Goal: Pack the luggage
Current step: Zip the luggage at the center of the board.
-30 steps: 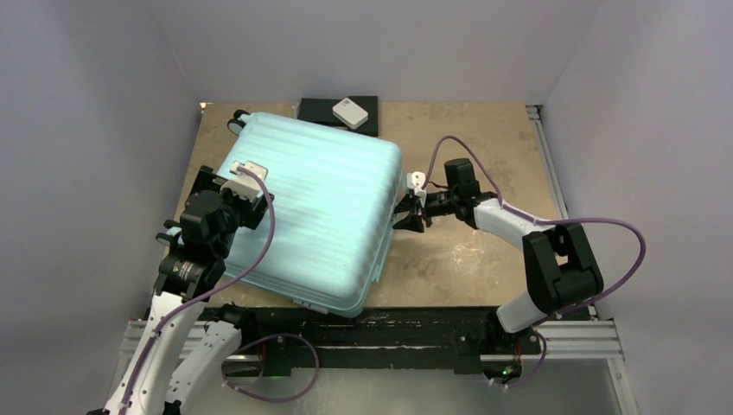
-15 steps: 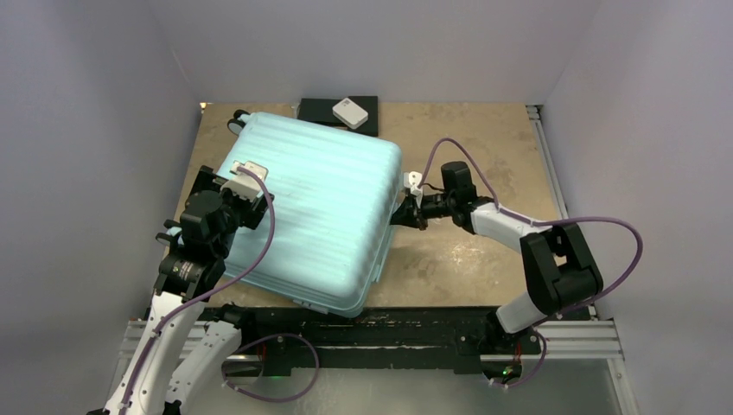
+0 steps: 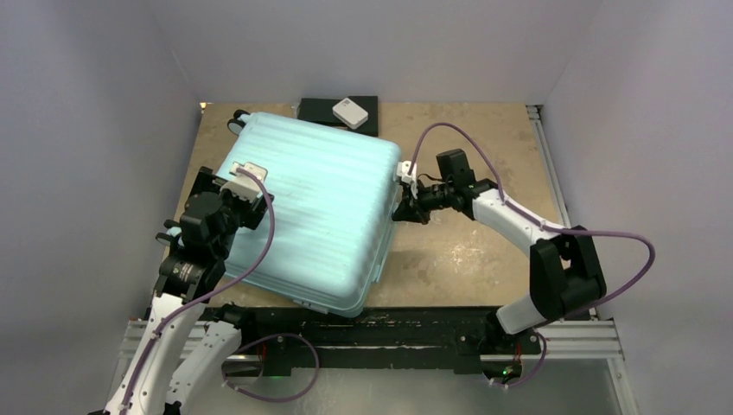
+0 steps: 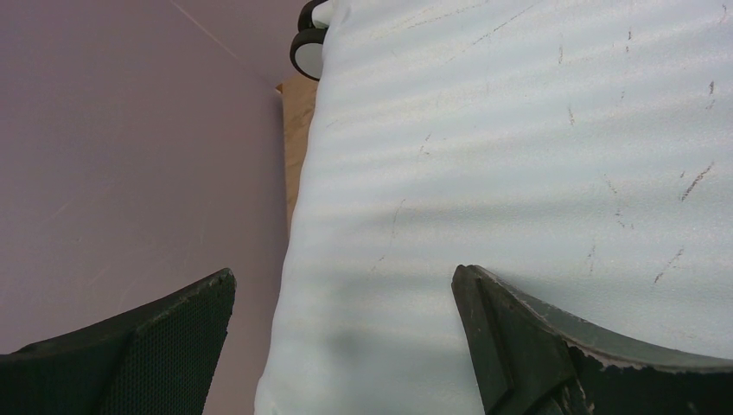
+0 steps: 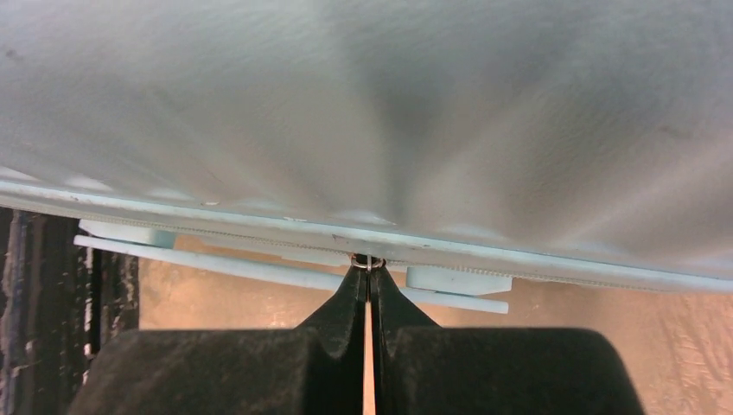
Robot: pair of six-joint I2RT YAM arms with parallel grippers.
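The luggage [image 3: 315, 203] is a pale mint ribbed hard-shell suitcase lying closed and flat, turned at an angle on the table. My left gripper [image 3: 246, 194] is open over its left edge. In the left wrist view [image 4: 341, 285] one finger hangs past the edge and the other is over the shell [image 4: 519, 156]. My right gripper [image 3: 399, 207] is at the suitcase's right side. In the right wrist view [image 5: 369, 268] its jaws are shut on the small metal zipper pull [image 5: 369, 260] on the zipper line under the shell [image 5: 372, 112].
A black flat item [image 3: 315, 110] with a white box [image 3: 350, 112] on it lies at the back, just behind the suitcase. Black-and-white wheels [image 3: 235, 121] stick out at the far left corner. Grey walls stand close on both sides; bare table [image 3: 467, 251] lies to the right.
My right gripper has closed at the zipper line on the suitcase's right side. The left arm and the suitcase have not moved.
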